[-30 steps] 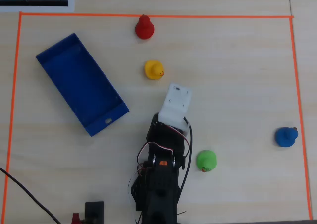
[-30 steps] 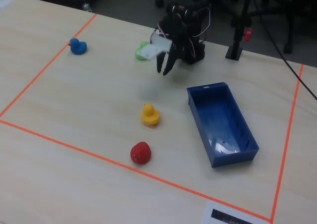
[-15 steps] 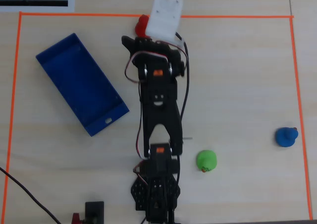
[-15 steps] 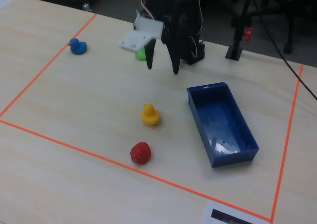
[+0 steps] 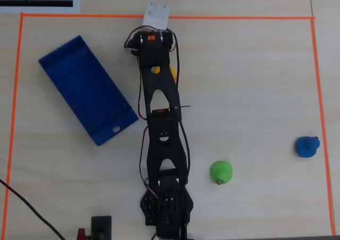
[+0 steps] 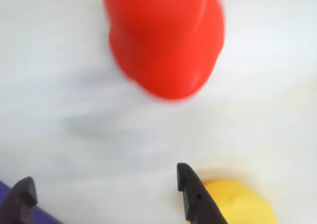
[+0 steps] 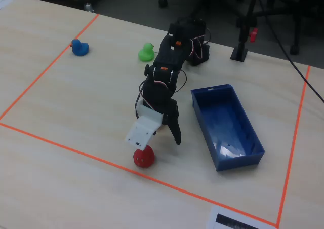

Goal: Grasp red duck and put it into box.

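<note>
The red duck fills the top of the wrist view, blurred, ahead of my open gripper. The black fingertips stand wide apart with nothing between them. In the fixed view the red duck sits on the table just inside the orange tape line, below the gripper, which hangs over it without touching. In the overhead view the duck is hidden under the white wrist mount. The blue box lies empty at the left of the overhead view and to the right of the arm in the fixed view.
A yellow duck lies right beside one finger; it peeks out under the arm. A green duck and a blue duck sit to the right. Orange tape frames the workspace.
</note>
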